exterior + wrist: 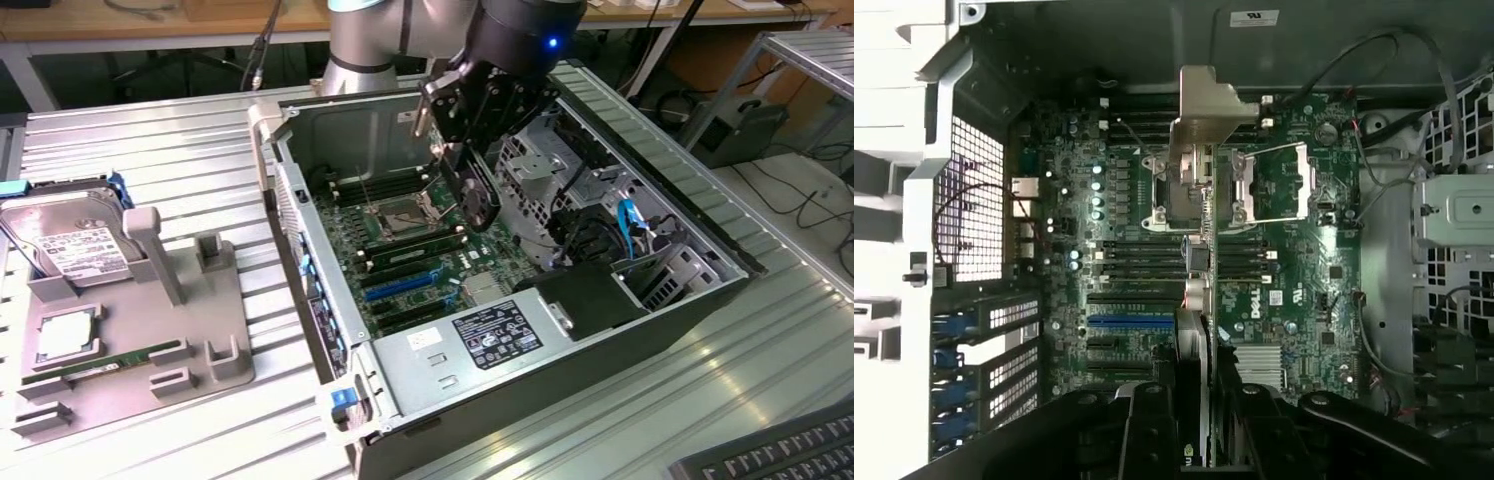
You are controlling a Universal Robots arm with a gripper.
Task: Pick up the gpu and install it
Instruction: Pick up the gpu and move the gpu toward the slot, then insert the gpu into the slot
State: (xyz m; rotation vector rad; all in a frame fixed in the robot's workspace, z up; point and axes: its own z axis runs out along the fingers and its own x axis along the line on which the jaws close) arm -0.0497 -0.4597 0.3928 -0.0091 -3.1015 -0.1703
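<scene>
Surface: ribbed silvery metal table [147, 130], with an open black computer case [667, 310] on it.
Jaws: black gripper [470, 145] clenched on the gpu.
Gpu: thin flat black card with silvery bracket [478, 200], held on edge above the green motherboard [407, 280], mid-case.

The arm [358, 45] is a silver-grey tube with a rounded joint, ending in a glossy black wrist housing [527, 35] with a small blue light [551, 42] and black jointed fingers [1146, 425].
</scene>
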